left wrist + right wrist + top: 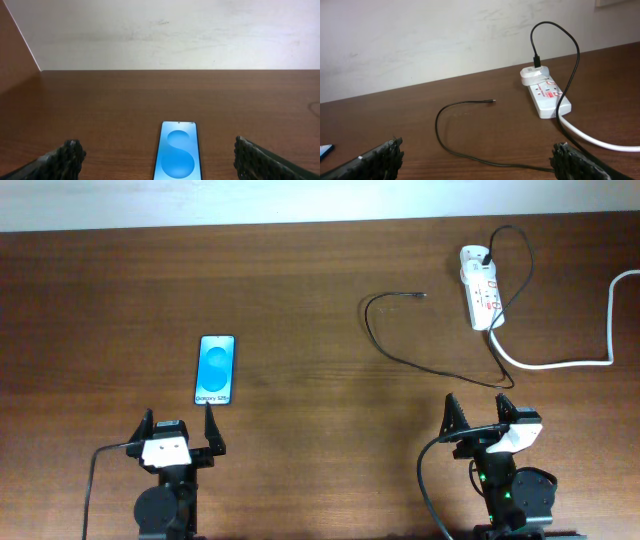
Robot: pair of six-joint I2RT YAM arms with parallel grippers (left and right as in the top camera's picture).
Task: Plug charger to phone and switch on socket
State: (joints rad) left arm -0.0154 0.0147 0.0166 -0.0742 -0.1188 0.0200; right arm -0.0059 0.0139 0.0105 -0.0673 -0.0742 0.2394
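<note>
Wood table [300,280]; phone [216,370], tiny dark lettering

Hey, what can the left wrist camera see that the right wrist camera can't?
Left wrist only: the phone, screen lit, between the open fingers of the left gripper. Right wrist only: the charger with its tip loose on the table, the socket and its thick white cord. Both: brown table, pale wall, open fingers in the bottom corners; the right view catches only a blue sliver at its left edge, probably the phone.
</note>
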